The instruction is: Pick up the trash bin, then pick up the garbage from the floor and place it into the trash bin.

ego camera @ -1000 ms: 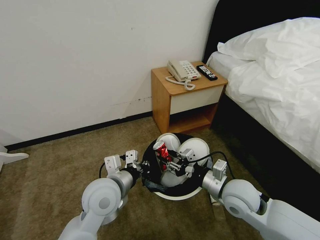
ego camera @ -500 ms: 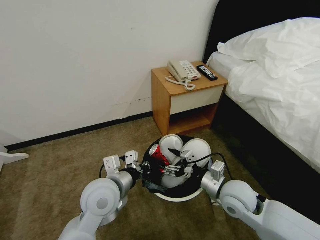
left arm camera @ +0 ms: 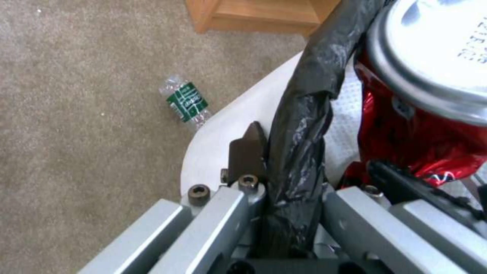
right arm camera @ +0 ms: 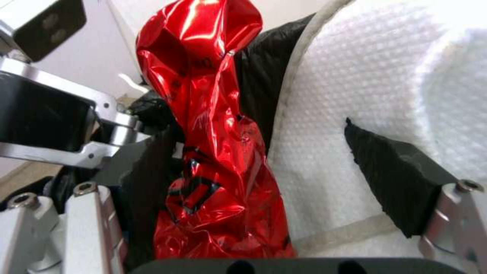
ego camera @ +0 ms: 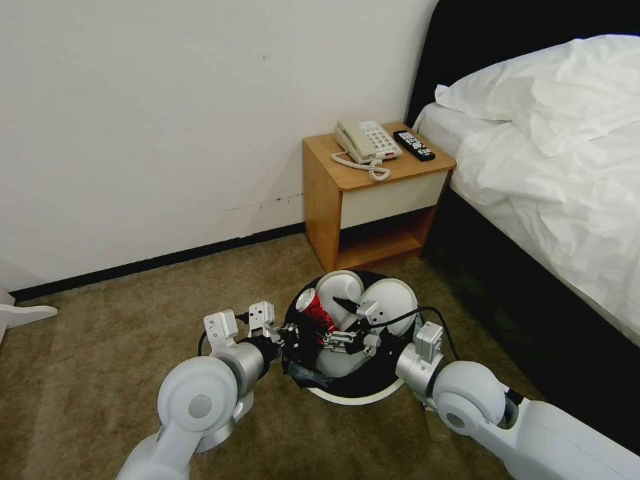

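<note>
Your left gripper [ego camera: 288, 337] is clamped on the rim of the small round white plastic trash bin [ego camera: 353, 395], where the black garbage bag [left arm camera: 299, 125] folds over it: in the left wrist view one dark finger [left arm camera: 247, 150] lies against the white outer wall and the bag-covered rim runs up between the two fingers.

Your right gripper [ego camera: 333, 340] reaches into the bin's mouth with its fingers apart. In the right wrist view the crushed red metal can [right arm camera: 213, 152] stands on end against the one finger, while the other dark pad [right arm camera: 395, 179] sits well clear of it, with the textured white slippers [ego camera: 373, 300] behind. You cannot tell whether the can still touches that near finger.

A small clear plastic bottle with a green label [left arm camera: 187, 101] lies on the beige-brown short-pile carpet [ego camera: 100, 347] just beside the bin.
</note>
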### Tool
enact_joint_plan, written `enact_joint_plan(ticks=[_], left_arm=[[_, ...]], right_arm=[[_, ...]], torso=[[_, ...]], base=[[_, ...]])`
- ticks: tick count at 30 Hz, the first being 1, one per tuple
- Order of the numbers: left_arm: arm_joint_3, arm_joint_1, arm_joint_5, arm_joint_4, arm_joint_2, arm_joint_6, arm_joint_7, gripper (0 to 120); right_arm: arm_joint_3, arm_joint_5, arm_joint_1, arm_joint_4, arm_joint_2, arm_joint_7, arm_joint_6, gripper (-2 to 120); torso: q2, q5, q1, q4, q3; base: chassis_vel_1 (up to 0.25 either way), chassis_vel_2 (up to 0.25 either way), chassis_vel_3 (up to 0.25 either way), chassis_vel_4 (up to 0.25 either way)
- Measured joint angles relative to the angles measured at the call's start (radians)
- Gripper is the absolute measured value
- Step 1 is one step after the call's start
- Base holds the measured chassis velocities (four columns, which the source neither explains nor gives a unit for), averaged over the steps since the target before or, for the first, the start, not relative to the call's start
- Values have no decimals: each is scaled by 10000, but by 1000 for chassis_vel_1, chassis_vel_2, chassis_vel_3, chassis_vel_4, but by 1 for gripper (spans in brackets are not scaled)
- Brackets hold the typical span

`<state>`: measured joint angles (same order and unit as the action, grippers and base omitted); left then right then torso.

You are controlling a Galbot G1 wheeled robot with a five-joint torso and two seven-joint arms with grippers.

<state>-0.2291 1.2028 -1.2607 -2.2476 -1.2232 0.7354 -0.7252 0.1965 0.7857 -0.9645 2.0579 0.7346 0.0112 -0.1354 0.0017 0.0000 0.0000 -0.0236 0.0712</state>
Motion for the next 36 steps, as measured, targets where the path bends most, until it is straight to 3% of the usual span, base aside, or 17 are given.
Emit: enact_joint_plan(ticks=[5, 18, 29, 36], left_arm=[[-81, 59, 33, 77, 35, 0, -5, 1], [-218, -178, 72, 641, -217, -11, -335, 1], [-181, -243, 120, 800, -382, -12, -508, 1], [-229, -283, 101, 800, -349, -12, -523, 1]], right_arm=[[-68, 75, 99, 222, -27, 8, -12, 88], [-906, 386, -322, 1484, -1390, 32, -74, 90], [-1141, 572, -489, 1940, -1900, 39, -136, 90], [-1096, 613, -403, 1943, -1809, 42, -138, 90]], torso=[[0, 1, 0, 2, 0], [0, 2, 0, 1, 0], [0, 0, 0, 0, 0], [0, 0, 0, 0, 0]], base=[[0, 0, 0, 0], [0, 0, 0, 0], [0, 0, 0, 0], [0, 0, 0, 0]])
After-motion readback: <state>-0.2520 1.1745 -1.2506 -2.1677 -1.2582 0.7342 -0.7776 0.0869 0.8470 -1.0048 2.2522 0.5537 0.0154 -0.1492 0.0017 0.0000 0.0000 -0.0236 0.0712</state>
